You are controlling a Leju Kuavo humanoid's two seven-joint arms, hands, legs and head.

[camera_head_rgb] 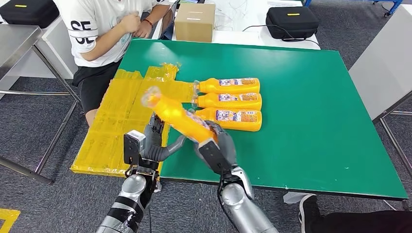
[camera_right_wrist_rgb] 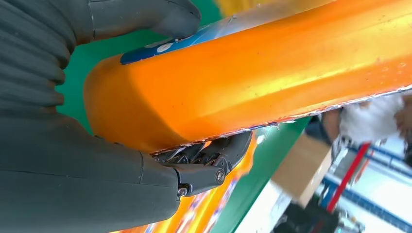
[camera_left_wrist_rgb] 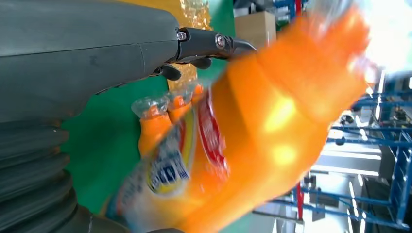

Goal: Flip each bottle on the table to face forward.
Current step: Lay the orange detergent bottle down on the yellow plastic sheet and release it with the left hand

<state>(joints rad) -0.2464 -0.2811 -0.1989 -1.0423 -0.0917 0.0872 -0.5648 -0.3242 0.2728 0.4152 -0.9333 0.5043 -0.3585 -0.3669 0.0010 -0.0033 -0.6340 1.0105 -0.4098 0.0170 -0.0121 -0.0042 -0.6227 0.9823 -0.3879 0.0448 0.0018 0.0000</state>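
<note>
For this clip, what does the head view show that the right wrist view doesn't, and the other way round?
Head view alone: the left hand open beside the raised orange plastic bottle, the three orange bottles lying in a row, the yellow sheet, and a seated person.
Right wrist view alone: the fingers wrapped under the bottle's base.
Both: the right hand holding that bottle, the green table, and the cardboard box.

Four orange bottles (camera_head_rgb: 180, 118), two black cases (camera_head_rgb: 291, 22), one cardboard box (camera_head_rgb: 194, 22).
</note>
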